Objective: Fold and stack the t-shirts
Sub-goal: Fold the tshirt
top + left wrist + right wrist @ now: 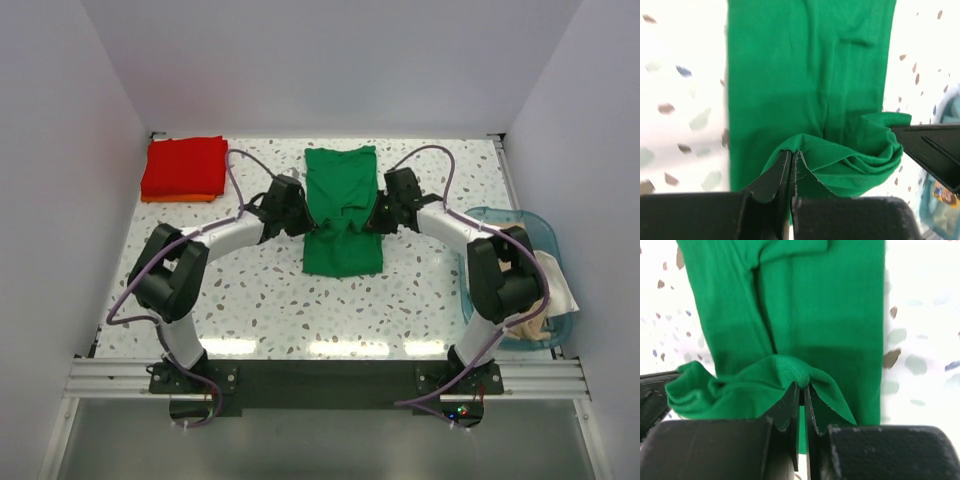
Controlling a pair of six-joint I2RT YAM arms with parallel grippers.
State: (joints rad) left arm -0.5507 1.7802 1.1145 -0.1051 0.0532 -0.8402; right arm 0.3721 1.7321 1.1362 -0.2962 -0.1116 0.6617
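A bright green t-shirt (342, 205) lies lengthwise in the middle of the table, its sides folded in. My left gripper (305, 222) is shut on the shirt's left edge near the middle; in the left wrist view the gripper (791, 155) pinches a raised hem of the green shirt (805, 75). My right gripper (375, 220) is shut on the right edge; in the right wrist view the gripper (803, 387) pinches a fold of the green shirt (815, 305). The cloth bunches up between the two grippers. A folded red shirt (185, 165) lies on an orange one (178, 198) at the back left.
A translucent blue basket (530, 240) stands at the right edge, holding beige and white cloth (555, 290). White walls close in the back and both sides. A metal rail runs along the near edge of the table.
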